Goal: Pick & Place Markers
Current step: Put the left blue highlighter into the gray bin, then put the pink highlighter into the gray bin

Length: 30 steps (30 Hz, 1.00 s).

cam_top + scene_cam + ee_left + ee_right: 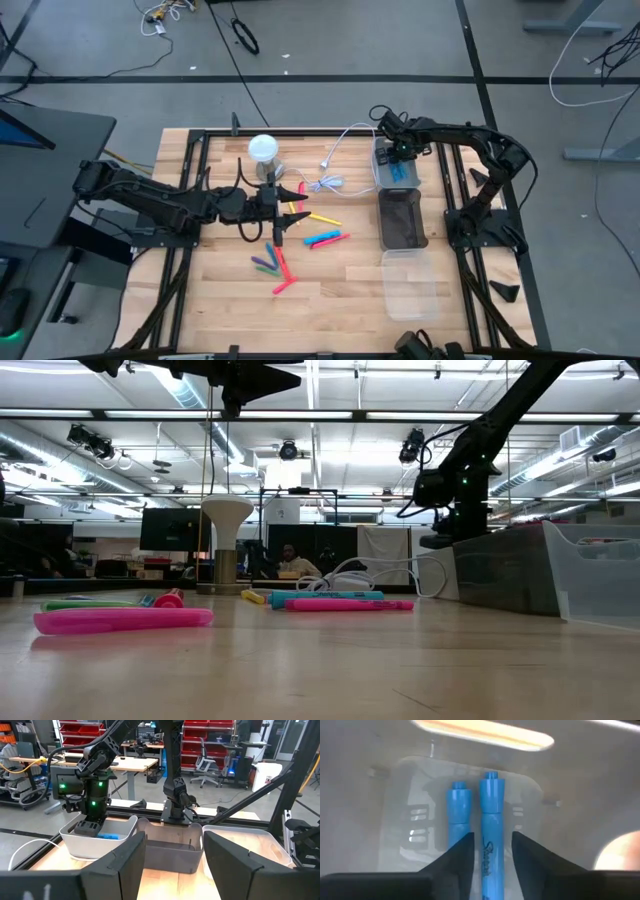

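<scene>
The right gripper (pixel 490 851) is hanging inside the clear bin (pixel 380 175), fingers parted around one of two blue markers (pixel 490 825) lying side by side; overhead these are barely showing. The left gripper (pixel 287 226) is hovering half-open, empty, above scattered markers (pixel 325 240).

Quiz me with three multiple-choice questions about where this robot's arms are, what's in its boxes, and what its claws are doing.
1. Where is the right gripper?
A. over the far clear bin
B. over the loose markers
C. by the lamp

2. What lies in that clear bin?
A. one red marker
B. two blue markers
C. nothing

3. How do the right gripper's fingers stand?
A. clamped on a marker
B. apart, one blue marker lying between them
C. out of view

Answers: 1 A, the high view shows it there. 2 B, the right wrist view shows two blue markers side by side. 3 B, gaps show on both sides of the marker.
</scene>
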Each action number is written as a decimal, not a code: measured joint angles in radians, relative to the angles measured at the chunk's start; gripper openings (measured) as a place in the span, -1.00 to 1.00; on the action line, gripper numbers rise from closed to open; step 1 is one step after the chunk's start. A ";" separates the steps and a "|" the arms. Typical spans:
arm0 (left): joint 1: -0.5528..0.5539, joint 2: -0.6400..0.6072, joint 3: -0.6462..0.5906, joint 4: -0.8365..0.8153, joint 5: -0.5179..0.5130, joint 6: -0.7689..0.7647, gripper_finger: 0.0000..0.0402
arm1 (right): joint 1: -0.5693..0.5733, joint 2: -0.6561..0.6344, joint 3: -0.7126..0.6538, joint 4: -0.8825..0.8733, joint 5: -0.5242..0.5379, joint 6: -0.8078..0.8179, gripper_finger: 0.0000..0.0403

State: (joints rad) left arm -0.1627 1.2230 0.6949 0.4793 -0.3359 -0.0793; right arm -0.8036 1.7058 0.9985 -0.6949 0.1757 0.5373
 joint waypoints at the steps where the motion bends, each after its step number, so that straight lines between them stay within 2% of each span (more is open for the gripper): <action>1: 0.000 0.000 0.000 0.000 0.000 -0.005 0.04 | 0.000 0.000 0.000 0.003 0.000 0.000 -0.28; 8: 0.000 0.000 0.000 -0.001 0.000 -0.007 0.04 | 0.000 -0.001 0.000 0.014 0.000 -0.008 -0.15; 14: 0.001 0.000 0.000 -0.001 0.000 -0.007 0.04 | 0.000 -0.040 0.000 0.018 0.000 -0.008 -0.20; 18: 0.003 0.000 0.000 -0.001 0.000 -0.012 0.04 | 0.011 -0.121 0.000 0.030 0.012 -0.022 -0.26; 23: 0.003 0.000 0.000 -0.002 0.000 -0.012 0.04 | 0.080 -0.253 0.000 0.027 0.166 -0.026 -0.30; 30: 0.003 0.000 0.000 -0.003 0.000 -0.014 0.04 | 0.254 -0.408 0.000 0.048 0.395 -0.029 -0.31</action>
State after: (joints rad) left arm -0.1600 1.2228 0.6949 0.4765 -0.3359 -0.0929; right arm -0.5497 1.2973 0.9981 -0.6468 0.5711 0.5079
